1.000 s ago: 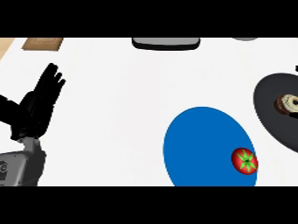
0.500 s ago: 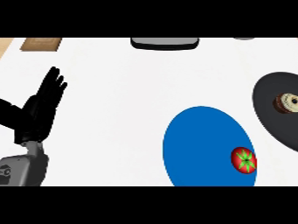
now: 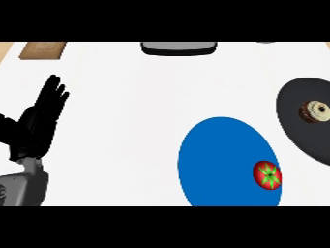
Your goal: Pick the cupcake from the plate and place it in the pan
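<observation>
From the head view I read the following state. The small brown cupcake with pale frosting [image 3: 315,112] sits inside the black round pan [image 3: 307,135], in its upper half, at the right side of the white worktop [image 3: 139,111]; the pan runs out past the view's right edge. The blue round plate [image 3: 221,160] lies just left of the pan, lower in the view, and its bottom rim is cut off by the view's lower edge. On the plate's right portion, near the rim, I see a red round item with a green star-shaped top [image 3: 267,175]; I cannot tell what it is. My left hand [image 3: 33,127] shows at the left side of the view, above its grey forearm [image 3: 14,190], fingers straight and close together, pointing up, thumb held out to the left; it holds nothing and is well apart from the plate and the pan. My right hand does not appear in this view. At the far edge of the worktop I see a grey rectangular object [image 3: 179,47] and, at the far left corner, a brown wooden board [image 3: 43,49].
</observation>
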